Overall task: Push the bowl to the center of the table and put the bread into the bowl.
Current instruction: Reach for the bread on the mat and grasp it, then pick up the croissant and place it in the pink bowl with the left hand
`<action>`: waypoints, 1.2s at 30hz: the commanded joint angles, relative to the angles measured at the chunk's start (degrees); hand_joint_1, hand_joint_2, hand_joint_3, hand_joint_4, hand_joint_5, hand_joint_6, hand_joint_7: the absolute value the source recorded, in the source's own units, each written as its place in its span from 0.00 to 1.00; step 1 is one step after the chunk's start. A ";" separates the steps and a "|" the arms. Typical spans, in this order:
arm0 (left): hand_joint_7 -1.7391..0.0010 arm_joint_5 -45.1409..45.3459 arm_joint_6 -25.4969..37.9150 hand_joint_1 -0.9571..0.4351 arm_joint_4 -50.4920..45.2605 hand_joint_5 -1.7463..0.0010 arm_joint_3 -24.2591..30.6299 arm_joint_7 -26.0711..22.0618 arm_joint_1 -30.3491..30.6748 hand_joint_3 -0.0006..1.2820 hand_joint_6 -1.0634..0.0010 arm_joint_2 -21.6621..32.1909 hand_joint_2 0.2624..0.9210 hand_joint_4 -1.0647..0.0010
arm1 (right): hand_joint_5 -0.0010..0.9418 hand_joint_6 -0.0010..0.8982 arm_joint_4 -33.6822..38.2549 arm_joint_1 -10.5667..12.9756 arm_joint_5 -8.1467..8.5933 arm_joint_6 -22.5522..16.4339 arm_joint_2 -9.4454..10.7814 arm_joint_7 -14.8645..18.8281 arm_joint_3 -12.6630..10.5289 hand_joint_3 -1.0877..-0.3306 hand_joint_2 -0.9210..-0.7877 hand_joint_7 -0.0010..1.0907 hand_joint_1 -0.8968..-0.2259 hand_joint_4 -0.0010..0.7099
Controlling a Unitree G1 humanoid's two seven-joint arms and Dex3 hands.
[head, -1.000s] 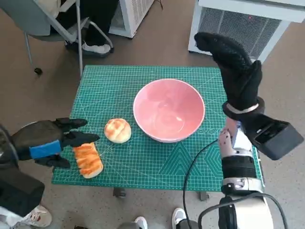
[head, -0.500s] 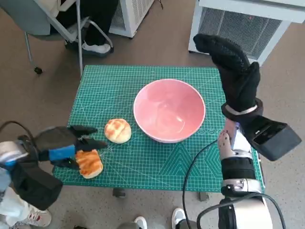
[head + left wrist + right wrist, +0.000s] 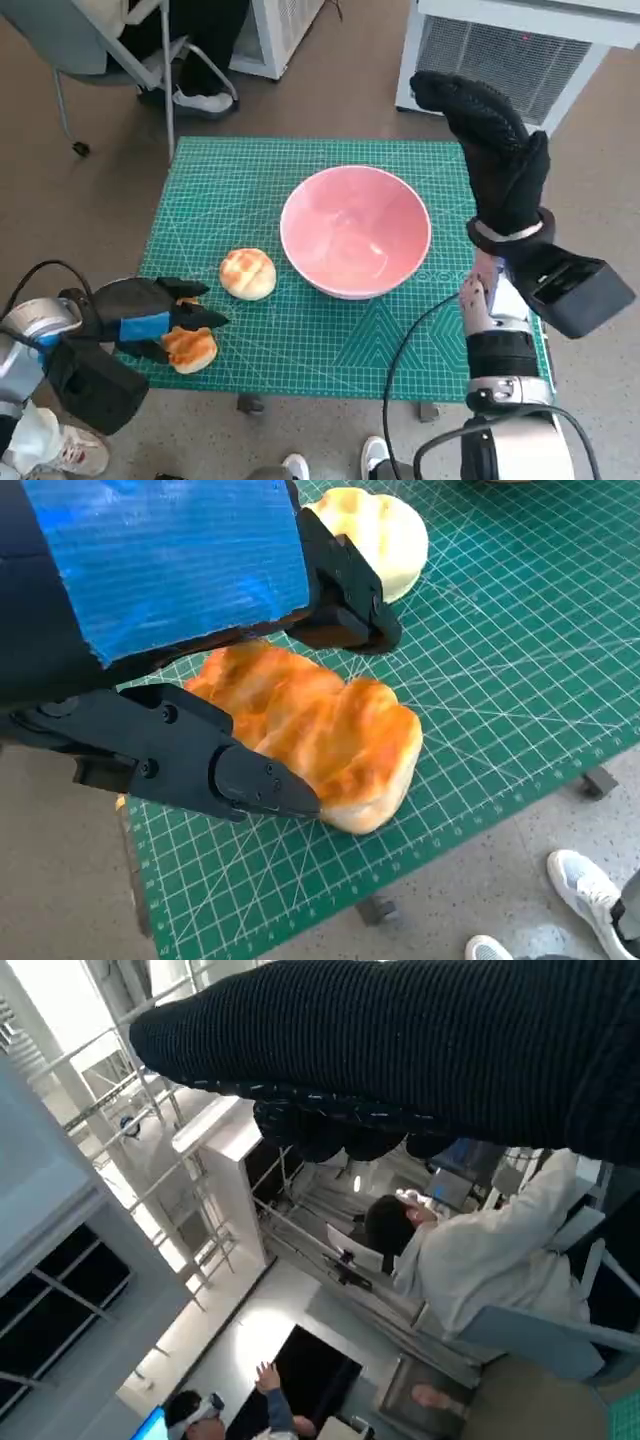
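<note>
The bowl (image 3: pixel 355 231) is pink and stands upright on the green mat (image 3: pixel 250 170) that covers the surface, about in the middle, a bit toward the right side. There is nothing inside it.

Two breads lie left of the bowl. The round bun (image 3: pixel 247 273) is pale w/ a brown pattern on top; it lies just beside the bowl's left rim, not touching it as far as I can see. The long loaf (image 3: pixel 190 347) is orange-brown and lies near the front left corner of the mat, close to the edge.

The left robot hand (image 3: pixel 150 315) is over the loaf. In the left wrist view the loaf (image 3: pixel 310 730) sits between the black fingers (image 3: pixel 250 780) on one side and the other finger by the bun (image 3: pixel 375 540) on the other side. Fingers are still well open around the loaf, with a gap on the bun's side, and the loaf lies flat on the mat, so it does not look gripped yet.

The right robot hand (image 3: pixel 490 150) is raised at the right edge of the surface, well apart from the bowl, fingers stretched out and holding nothing.

In the right wrist view a person (image 3: pixel 480 1250) in a white top sits on a chair; another person (image 3: pixel 215 1415) is lower in the pic.

At the far left of the head view are a chair (image 3: pixel 90 50) and a shoe (image 3: pixel 200 100) on the floor.
</note>
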 commanded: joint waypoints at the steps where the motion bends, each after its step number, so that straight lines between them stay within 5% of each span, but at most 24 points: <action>1: 0.40 0.62 0.56 0.56 1.14 0.83 -2.01 -1.53 1.24 0.10 0.46 -0.16 1.00 0.32 | 0.01 0.00 0.15 1.62 -1.15 0.24 -0.12 -0.62 0.33 0.40 0.00 0.57 0.47 0.37; 3: 0.33 -0.10 1.14 0.64 1.04 0.52 -2.06 -2.09 1.36 0.10 0.44 -0.07 1.00 0.40 | 0.01 0.00 0.60 1.55 -1.24 0.05 -0.12 -0.68 0.25 0.40 0.00 0.57 0.47 0.37; 7: 0.42 -1.54 2.22 0.67 0.37 0.29 -1.63 -2.67 1.61 0.07 0.36 0.40 0.99 0.43 | 0.01 0.00 0.82 1.50 -1.51 -0.05 -0.04 -0.88 0.16 0.39 0.00 0.57 0.48 0.37; 14: 0.30 -2.85 3.85 0.69 -1.44 0.28 -0.09 -2.43 1.64 0.09 0.43 1.22 1.00 0.45 | 0.01 0.00 0.86 1.66 -1.69 -0.22 0.06 -0.99 0.18 0.38 0.00 0.57 0.49 0.37; 23: 0.29 -4.35 4.37 0.69 -3.75 0.27 3.00 -1.12 -1.02 0.10 0.44 1.46 0.99 0.45 | 0.01 0.00 1.13 1.73 -1.79 -0.37 0.23 -1.18 0.16 0.39 0.00 0.56 0.48 0.37; 25: 0.43 -5.71 5.11 0.69 -5.21 0.19 4.26 -1.44 -1.99 0.10 0.34 1.53 0.98 0.49 | 0.01 0.00 0.90 1.83 -1.68 -0.25 0.19 -1.11 0.16 0.39 0.00 0.56 0.48 0.37; 29: 0.49 -9.50 7.79 0.69 -9.27 0.16 6.85 -2.53 -4.55 0.09 0.30 1.49 0.99 0.50 | 0.00 0.00 0.43 1.97 -1.49 0.02 0.02 -1.03 0.12 0.38 0.00 0.56 0.48 0.37; 36: 0.31 -16.01 12.22 0.69 -14.16 0.33 10.08 -2.53 -11.79 0.07 0.37 -1.00 1.00 0.43 | 0.00 0.00 0.06 1.90 -1.30 0.40 -0.36 -1.02 -0.07 0.38 0.00 0.56 0.48 0.37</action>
